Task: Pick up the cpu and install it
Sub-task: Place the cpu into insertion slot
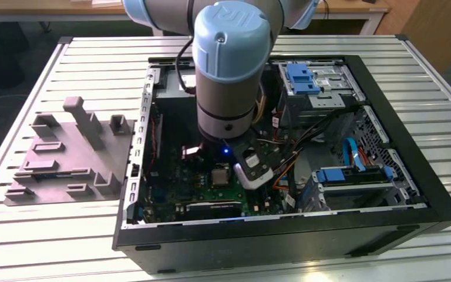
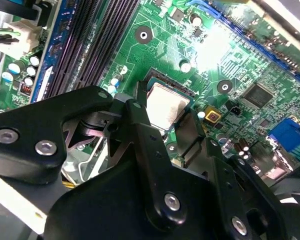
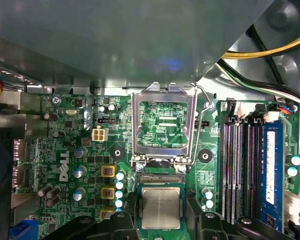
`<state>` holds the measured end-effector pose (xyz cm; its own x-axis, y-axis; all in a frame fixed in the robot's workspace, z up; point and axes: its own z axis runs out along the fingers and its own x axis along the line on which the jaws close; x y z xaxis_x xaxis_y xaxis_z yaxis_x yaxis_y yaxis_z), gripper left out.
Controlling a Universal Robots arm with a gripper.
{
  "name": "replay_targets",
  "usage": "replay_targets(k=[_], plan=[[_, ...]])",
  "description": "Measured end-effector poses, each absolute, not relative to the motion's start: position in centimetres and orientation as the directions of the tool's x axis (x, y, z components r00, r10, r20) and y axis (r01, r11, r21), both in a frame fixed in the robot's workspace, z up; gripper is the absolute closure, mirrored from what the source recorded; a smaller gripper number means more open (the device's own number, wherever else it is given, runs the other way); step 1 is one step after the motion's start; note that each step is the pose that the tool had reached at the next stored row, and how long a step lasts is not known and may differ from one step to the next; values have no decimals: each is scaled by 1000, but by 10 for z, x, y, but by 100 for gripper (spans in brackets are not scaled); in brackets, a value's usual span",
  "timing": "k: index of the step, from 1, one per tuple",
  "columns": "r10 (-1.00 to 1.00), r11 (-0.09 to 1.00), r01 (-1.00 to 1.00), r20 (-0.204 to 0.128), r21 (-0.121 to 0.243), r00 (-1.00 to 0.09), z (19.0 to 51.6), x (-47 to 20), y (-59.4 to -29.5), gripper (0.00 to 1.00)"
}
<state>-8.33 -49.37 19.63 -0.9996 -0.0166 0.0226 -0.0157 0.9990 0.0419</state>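
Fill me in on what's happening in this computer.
The robot arm's gripper is down inside the open computer case, right at the cpu. The cpu is held just above its socket on the green motherboard, with the metal retention frame swung open beside it.

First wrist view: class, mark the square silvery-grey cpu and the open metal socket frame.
square silvery-grey cpu (image 3: 161, 207), first wrist view, centre of its metal top
open metal socket frame (image 3: 136, 125), first wrist view, one side bar
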Motion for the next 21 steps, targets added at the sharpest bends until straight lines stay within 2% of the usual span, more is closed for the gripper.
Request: replay_targets(k=[21], plan=[[-17,999,-16,24,43,-1000,187,-84,-492,53]])
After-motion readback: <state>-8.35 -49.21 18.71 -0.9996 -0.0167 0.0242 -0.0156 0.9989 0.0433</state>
